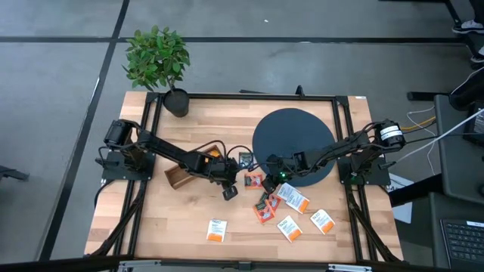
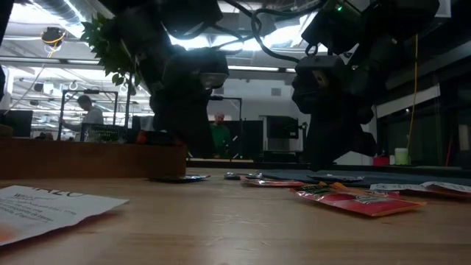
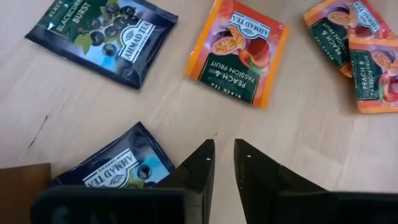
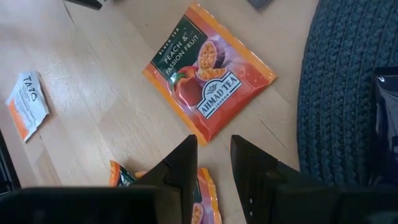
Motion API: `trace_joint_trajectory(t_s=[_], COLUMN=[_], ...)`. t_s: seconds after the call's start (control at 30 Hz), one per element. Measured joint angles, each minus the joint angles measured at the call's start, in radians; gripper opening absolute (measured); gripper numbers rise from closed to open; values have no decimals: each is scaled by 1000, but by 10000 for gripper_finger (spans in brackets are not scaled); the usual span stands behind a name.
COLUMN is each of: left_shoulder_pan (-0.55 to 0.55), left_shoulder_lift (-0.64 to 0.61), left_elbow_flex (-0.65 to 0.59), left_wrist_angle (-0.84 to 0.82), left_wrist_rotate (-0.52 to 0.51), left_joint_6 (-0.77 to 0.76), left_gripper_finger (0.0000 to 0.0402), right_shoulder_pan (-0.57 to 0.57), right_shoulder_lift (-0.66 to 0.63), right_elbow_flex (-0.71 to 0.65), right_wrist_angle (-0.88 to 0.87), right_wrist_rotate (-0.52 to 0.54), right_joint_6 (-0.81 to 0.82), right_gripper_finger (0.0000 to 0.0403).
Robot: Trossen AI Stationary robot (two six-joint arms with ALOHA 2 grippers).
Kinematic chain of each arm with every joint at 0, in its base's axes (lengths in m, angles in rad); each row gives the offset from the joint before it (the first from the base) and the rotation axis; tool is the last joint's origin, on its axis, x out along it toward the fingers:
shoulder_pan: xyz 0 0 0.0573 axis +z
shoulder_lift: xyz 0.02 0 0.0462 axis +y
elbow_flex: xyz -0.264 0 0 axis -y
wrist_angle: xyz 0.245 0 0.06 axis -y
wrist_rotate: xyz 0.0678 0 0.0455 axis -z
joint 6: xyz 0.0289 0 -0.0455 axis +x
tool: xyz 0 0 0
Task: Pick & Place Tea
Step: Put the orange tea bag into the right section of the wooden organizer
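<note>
We are looking at small flat square foil tea sachets scattered over the middle and near half of the light wooden tabletop (image 1: 159, 227): a red-orange peach one (image 4: 208, 81), a dark blue blackcurrant one (image 3: 102, 34), white ones with an orange band (image 1: 217, 230) toward the near edge. They are likely handling light, thin, limp and slick, so we are judging an edge or corner pinch best. The left gripper (image 3: 222, 163) is hovering over bare wood beside a blue sachet, fingers slightly parted, holding nothing. The right gripper (image 4: 213, 163) is hovering near the peach sachet, by the dark round woven mat (image 4: 354, 87), fingers parted, empty. A brown wooden box (image 1: 185, 172) is sitting toward the left edge.
</note>
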Motion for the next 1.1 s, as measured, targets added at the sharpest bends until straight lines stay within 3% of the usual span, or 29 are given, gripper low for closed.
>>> trace_joint_trajectory(t_s=[0.3,0.87,1.1], left_shoulder_pan=[9,46,43], left_shoulder_lift=[0,0,1], left_elbow_flex=[0,0,0], left_wrist_angle=[2,38,101], left_wrist_rotate=[-37,26,35], left_joint_6=[-4,-12,81], left_gripper_finger=[70,73,73], right_shoulder_pan=[0,0,0], right_shoulder_lift=[0,0,0], right_elbow_flex=[0,1,1], right_wrist_angle=[2,1,2], right_wrist_rotate=[0,34,61], right_joint_6=[2,22,-1], right_gripper_finger=[99,99,99])
